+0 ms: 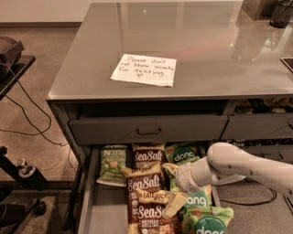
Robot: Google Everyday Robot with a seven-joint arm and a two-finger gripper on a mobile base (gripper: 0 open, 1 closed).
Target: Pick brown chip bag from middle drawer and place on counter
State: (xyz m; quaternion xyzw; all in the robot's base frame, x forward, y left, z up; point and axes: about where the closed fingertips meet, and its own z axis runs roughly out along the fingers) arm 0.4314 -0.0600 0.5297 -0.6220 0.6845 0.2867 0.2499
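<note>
Your gripper (pixel 172 186) is lower centre, jaws spread wide, gripping nothing, fingertips right by the middle brown bag (pixel 145 183) in the drawer (pixel 104 211).

Counter (pixel 206 55): note (pixel 144 70) lies near the front edge, left of centre. Cup (pixel 281 11) stands at the rear right corner.

Below the front edge: upper drawer front (pixel 146 129), then the middle drawer (pixel 87 196) pulled out forward.

In the drawer:
- Left rear: pale bag (pixel 112 164).
- Centre: rear Sea Salt bag (pixel 149 157), middle Sea Salt bag (pixel 144 183) and front Sea Salt bag (pixel 151 215), overlapping front to back.
- Right: four dang bags (pixel 183 154), in a row front to back.

Gripper (pixel 173 186): enters from the right, over the right edge of the middle Sea Salt bag, fingers (pixel 176 203) spread apart.
</note>
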